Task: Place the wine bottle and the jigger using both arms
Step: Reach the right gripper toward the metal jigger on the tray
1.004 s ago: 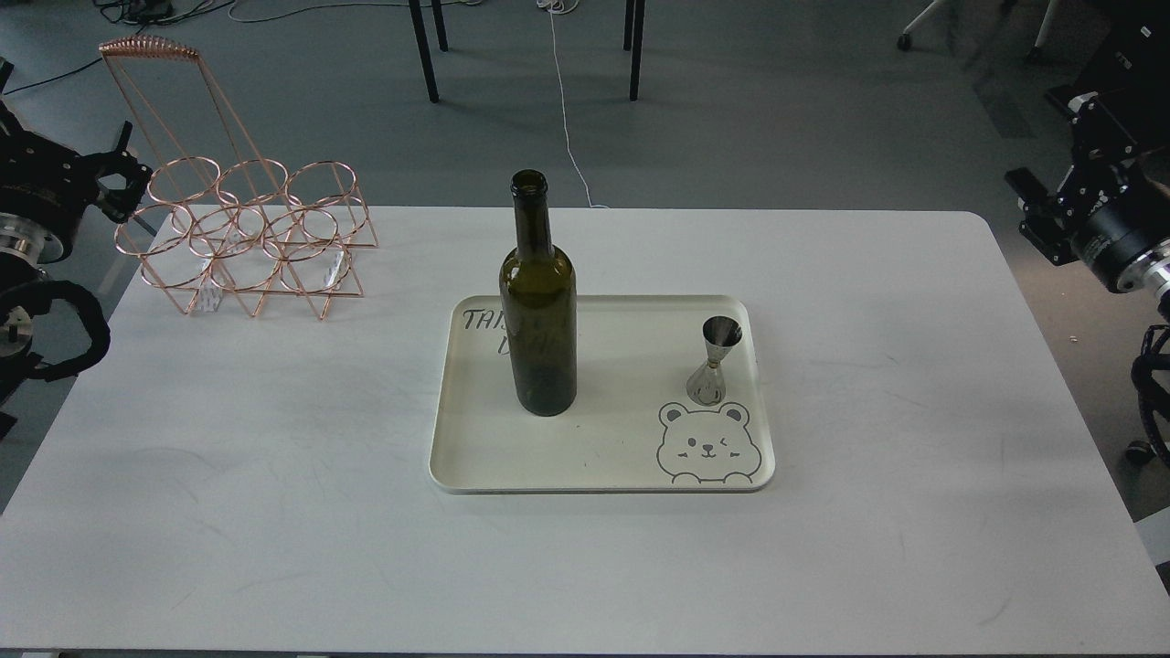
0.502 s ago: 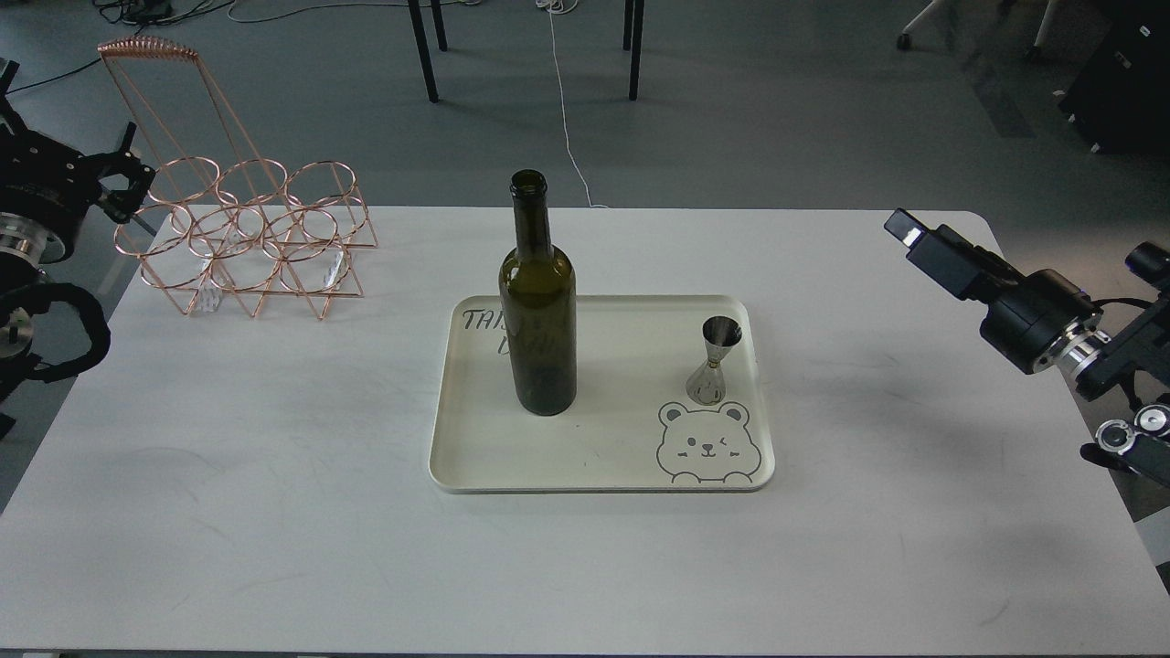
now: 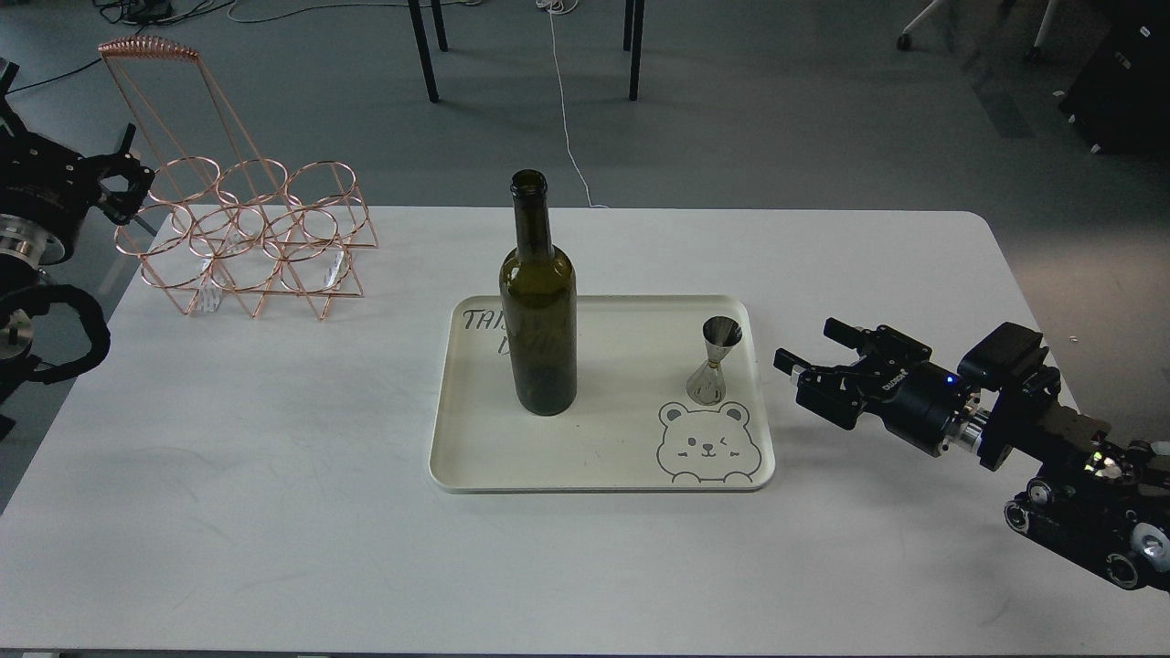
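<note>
Right gripper [image 3: 809, 345] now low over the white table [image 3: 274, 475], just off the right rim of the cream tray [image 3: 603, 457]; half a second ago raised and well out toward the right table edge, a second ago off beyond that edge entirely. Fingers spread apart, pointing left toward the tray, holding nothing. Jigger [image 3: 714, 361] upright in the tray's right portion, just above the printed bear face [image 3: 704, 445], near the fingertips but clearly apart from them. Wine bottle [image 3: 538, 302] upright in the tray's left-centre, partly covering handwritten lettering, untouched and unmoved across all three views. Left gripper [image 3: 123, 183] at the far left edge beside the copper wire rack [image 3: 247, 238], small and dark; fingers wide open. Left arm position nearly the same as before, only a slight shift. Judgement: right arm lined up on an approach to the jigger, grasp not yet made; left arm not yet committed toward the bottle. Neither item lifted, so task at its opening stage. Next move likely a short advance over the tray rim to bracket the jigger's narrow waist. Risk noted: jigger light and top-heavy in shape, liable to tip if one finger strikes first.
</note>
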Action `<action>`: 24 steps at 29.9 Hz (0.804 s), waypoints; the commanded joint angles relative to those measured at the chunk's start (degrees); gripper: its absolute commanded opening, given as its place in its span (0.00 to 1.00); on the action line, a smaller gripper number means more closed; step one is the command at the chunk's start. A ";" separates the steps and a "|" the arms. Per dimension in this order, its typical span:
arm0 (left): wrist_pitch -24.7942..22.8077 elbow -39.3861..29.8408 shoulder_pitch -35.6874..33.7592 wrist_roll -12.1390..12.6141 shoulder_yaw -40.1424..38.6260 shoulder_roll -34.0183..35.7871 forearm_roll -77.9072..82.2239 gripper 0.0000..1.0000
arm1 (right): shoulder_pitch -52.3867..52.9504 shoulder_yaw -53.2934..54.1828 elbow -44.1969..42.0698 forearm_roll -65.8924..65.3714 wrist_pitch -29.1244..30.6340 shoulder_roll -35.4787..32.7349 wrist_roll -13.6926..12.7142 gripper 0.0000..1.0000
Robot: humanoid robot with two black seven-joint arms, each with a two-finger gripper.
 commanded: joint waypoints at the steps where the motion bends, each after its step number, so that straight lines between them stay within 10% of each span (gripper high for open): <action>1: -0.09 0.00 0.00 -0.28 -0.16 -0.25 -0.03 0.98 | 0.00 -1.28 -0.63 -0.51 -0.21 1.29 0.00 0.92; 24: -1.93 0.44 0.18 -0.36 -0.60 0.28 0.23 0.98 | 10.29 -10.51 -15.75 -1.39 -0.04 17.29 0.00 0.70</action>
